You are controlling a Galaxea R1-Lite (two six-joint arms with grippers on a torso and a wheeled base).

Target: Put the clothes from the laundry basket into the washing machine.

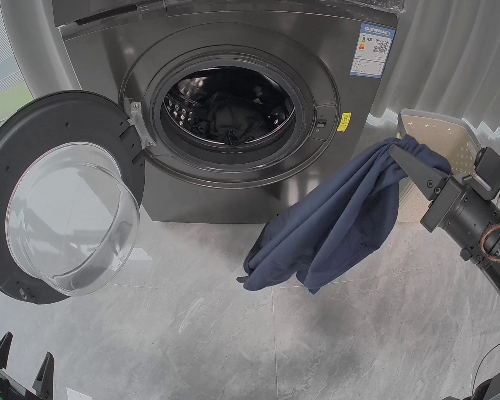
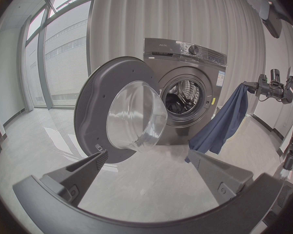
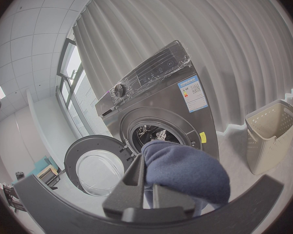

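In the head view, the right gripper (image 1: 399, 152) is clamped on one end of a navy blue fabric garment (image 1: 339, 218). The rest of the cloth hangs below it and toward the robot's left, down toward the pale grey marbled floor (image 1: 205, 318). Just behind this gripper stands the beige perforated plastic laundry basket (image 1: 447, 134). Ahead and to its left is the dark grey metal front-loading washing machine (image 1: 250, 34), with dark clothes (image 1: 228, 119) lying in the drum. The machine's round door (image 1: 50, 118), black-rimmed with a clear bowl, is swung wide open, and it lies ahead of the left gripper (image 1: 23, 356), whose two fingers stand apart with nothing between them. In the left wrist view, the left gripper (image 2: 149, 166) is spread wide above the floor, with the round door (image 2: 97, 91) just ahead of it. The washing machine (image 2: 185, 62) is beyond that, and off to the side the navy blue fabric garment (image 2: 224, 124) dangles from the right gripper (image 2: 250, 85). In the right wrist view, the right gripper (image 3: 148, 184) pinches the navy blue fabric garment (image 3: 185, 169), which bulges over one finger. The open drum is straight ahead of it, and the laundry basket (image 3: 270, 137) stands apart beside the machine.
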